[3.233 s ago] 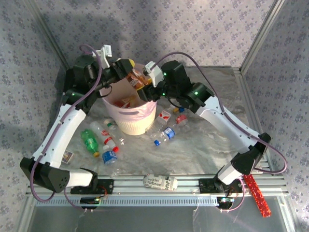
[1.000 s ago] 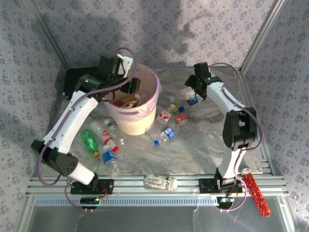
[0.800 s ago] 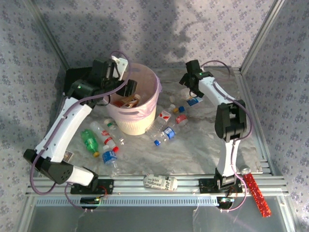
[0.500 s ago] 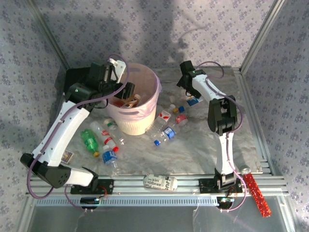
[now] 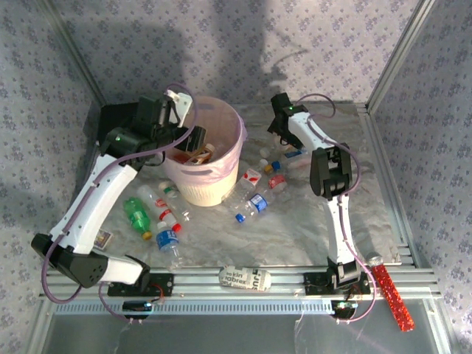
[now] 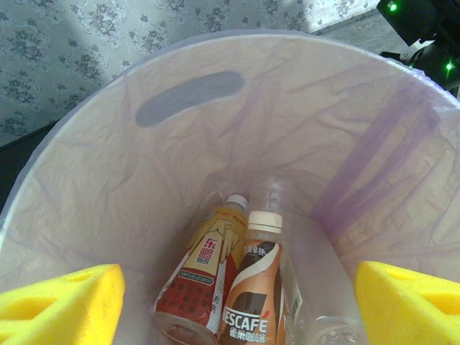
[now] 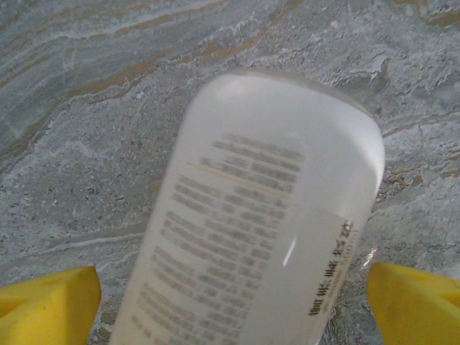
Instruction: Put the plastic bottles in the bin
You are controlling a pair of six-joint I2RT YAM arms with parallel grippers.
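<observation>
Left pincer [image 6: 237,302]: mine, released and empty, pads spread wide, hanging over the mouth of the bin [image 6: 180,144].
Bin contents: yellow-red bottle [image 6: 205,277], brown coffee bottle [image 6: 251,295] and one clear bottle [image 6: 316,327], side by side at the bottom.
Right pincer [image 7: 237,302]: mine, released, one pad on either side of a white bottle [image 7: 266,215] lying on the table [image 7: 86,108], not touching it.
Loose on the table: green bottle [image 5: 136,213] left of the bin; capped bottles [image 5: 254,198] clustered just right of it.
</observation>
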